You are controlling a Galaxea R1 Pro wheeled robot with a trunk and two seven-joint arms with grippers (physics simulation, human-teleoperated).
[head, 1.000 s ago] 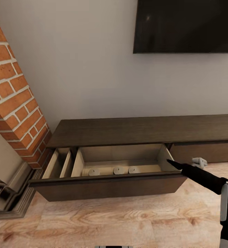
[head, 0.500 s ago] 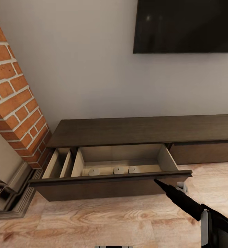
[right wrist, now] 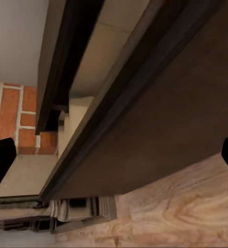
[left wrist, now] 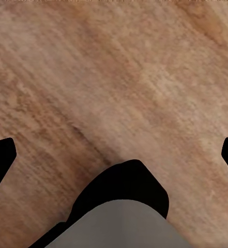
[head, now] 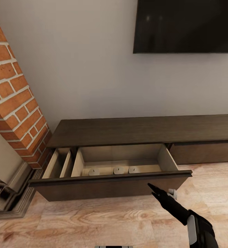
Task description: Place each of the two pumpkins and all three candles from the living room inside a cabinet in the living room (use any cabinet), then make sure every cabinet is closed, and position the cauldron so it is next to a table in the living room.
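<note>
You are holding the right gripper [head: 153, 188] at about five o'clock of the open cabinet [head: 141, 131], its fingers spread wide and empty, just before the drawer front. Three candles [head: 118, 170] are lying inside; pumpkins, closing and cauldron are, judging from here, remaining. The left gripper [left wrist: 114, 155] is hanging wide over the floor [left wrist: 119, 77]

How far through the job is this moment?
Done: three candles lie in the open cabinet drawer. In hand: the right gripper, open and empty, is at the drawer front. Left: both pumpkins, closing the drawer, the cauldron.
</note>
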